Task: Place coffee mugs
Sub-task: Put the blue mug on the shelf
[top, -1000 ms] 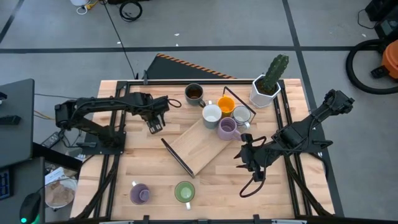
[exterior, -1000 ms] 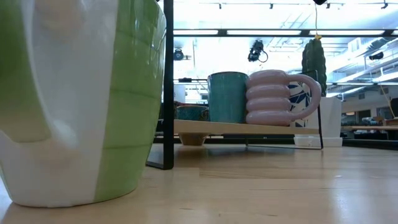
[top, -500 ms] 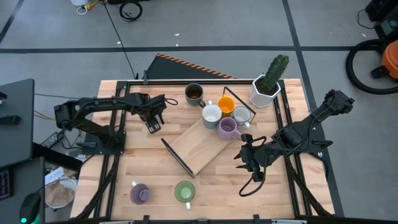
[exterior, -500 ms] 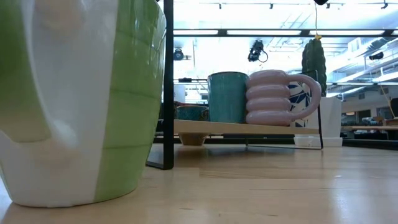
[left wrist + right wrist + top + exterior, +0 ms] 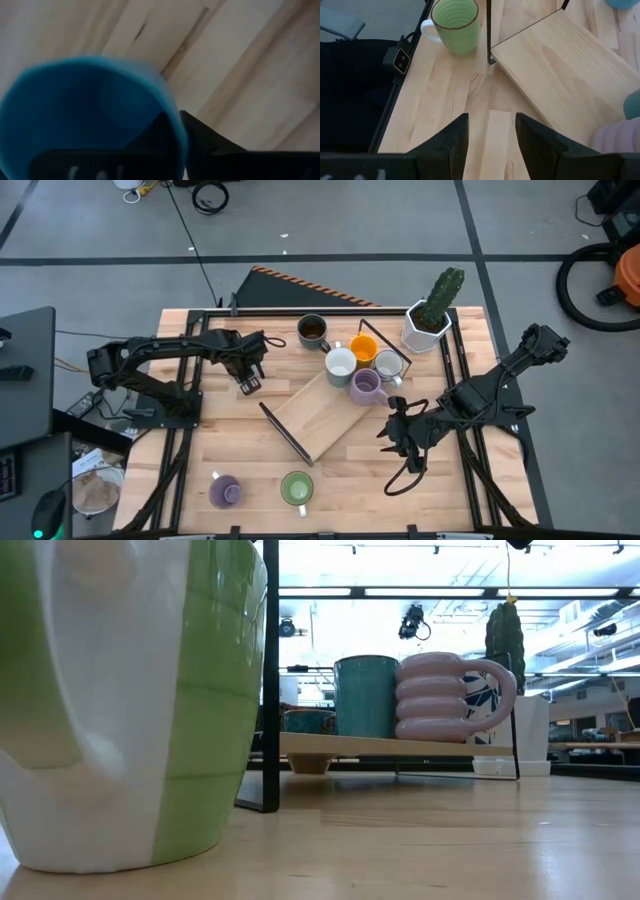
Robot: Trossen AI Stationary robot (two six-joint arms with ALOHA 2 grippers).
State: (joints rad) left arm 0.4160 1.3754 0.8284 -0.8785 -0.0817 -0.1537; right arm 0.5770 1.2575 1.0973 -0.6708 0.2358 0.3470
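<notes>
Left gripper [image 5: 247,383] now closed on blue mug [image 5: 85,115]

No lettering, label, brand mark or number I can read anywhere in my views, on the mugs or elsewhere.
</notes>
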